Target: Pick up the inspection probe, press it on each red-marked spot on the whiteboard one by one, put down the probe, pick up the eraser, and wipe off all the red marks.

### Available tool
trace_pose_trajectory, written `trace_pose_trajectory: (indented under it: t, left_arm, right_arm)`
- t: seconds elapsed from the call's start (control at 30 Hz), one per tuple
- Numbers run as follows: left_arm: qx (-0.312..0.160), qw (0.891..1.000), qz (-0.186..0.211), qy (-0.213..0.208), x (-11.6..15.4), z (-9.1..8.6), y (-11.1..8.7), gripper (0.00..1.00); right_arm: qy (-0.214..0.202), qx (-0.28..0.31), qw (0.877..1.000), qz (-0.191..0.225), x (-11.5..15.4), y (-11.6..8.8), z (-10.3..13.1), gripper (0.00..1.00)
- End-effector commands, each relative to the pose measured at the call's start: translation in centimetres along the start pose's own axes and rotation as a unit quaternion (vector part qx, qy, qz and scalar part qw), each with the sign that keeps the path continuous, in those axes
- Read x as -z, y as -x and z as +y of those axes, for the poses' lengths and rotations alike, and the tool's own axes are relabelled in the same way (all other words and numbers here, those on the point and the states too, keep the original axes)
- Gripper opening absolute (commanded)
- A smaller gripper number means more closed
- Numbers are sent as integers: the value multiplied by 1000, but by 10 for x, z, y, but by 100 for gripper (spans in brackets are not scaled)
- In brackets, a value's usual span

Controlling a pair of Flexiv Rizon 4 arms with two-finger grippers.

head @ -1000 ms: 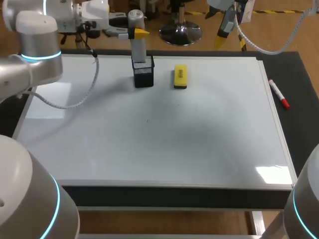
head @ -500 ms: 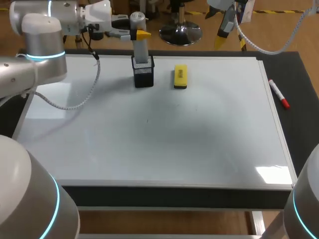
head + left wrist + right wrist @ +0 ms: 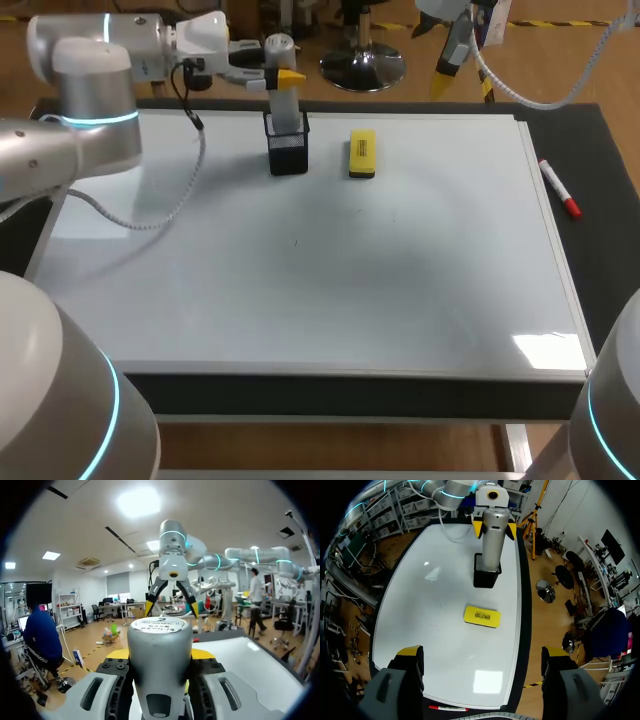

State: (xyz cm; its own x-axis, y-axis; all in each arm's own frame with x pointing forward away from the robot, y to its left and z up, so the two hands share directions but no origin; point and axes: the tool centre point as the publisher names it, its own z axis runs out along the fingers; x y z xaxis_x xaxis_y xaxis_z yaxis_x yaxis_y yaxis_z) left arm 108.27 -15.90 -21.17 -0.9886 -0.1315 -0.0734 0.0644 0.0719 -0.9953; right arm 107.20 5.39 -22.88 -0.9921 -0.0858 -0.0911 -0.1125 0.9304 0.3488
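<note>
A: Labels?
B: Eraser (image 3: 361,153) and probe (image 3: 283,100) cap print unreadable. Left end effector (image 3: 493,528) clamped on probe, upright in holder (image 3: 288,150) at whiteboard's (image 3: 330,280) far edge. Right end effector (image 3: 481,652) released, high above.

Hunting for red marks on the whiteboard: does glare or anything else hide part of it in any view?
Head view: a glare patch on the whiteboard near its front right corner, fainter sheen at its left. Right wrist view: a bright reflection between the fingers of the right gripper. Left wrist view: the probe blocks most of the board.
</note>
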Motion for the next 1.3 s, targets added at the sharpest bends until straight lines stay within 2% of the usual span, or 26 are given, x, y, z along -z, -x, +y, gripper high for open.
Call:
trace_pose_trajectory:
  t: [0.03, 0.77, 1.3]
  left_arm:
    - [2, 1000, -2, -3, -4, 9, 0, 0]
    - [32, 999, -5, 5, -7, 52, 5, 0]
    - [31, 1000, -4, 6, -8, 63, 1, 0]
  right_arm:
    - [-2, 0, 1000, 0, 1, 0, 0, 100]
    - [-2, 0, 1000, 0, 1, 0, 0, 100]
    - [-2, 0, 1000, 0, 1, 0, 0, 100]
